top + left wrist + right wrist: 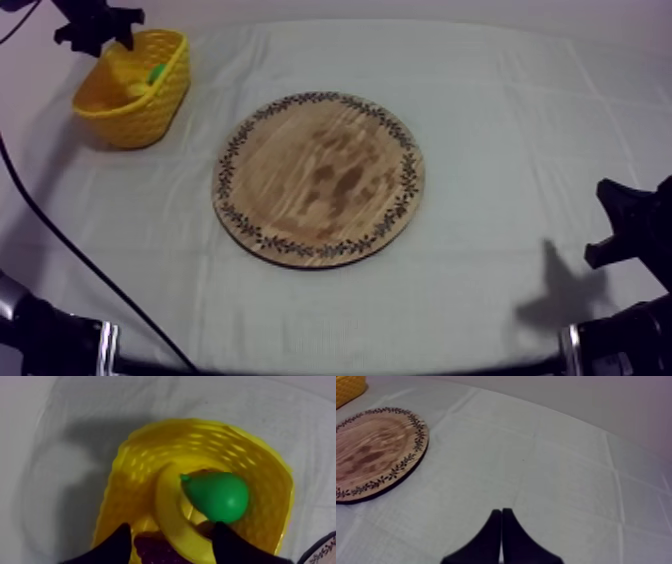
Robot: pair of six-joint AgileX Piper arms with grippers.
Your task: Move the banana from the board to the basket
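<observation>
In the yellow basket (250, 456) at the far left corner of the table (520, 130), the pear (217, 496) covers part of the banana (165, 506). The bunch of grapes (155, 548) under the left gripper (171, 528) is cut off by the picture's edge. Seen from above, the basket's contents are too small to tell. The right wrist view cuts off the wooden board (371, 451).

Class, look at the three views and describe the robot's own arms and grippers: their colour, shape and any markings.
Both arms are black. The left arm and the right arm each carry a silvery band. The left gripper and the right gripper each have two matte black fingers, broad at the base and tapering to slim tips. No markings show on them.
</observation>
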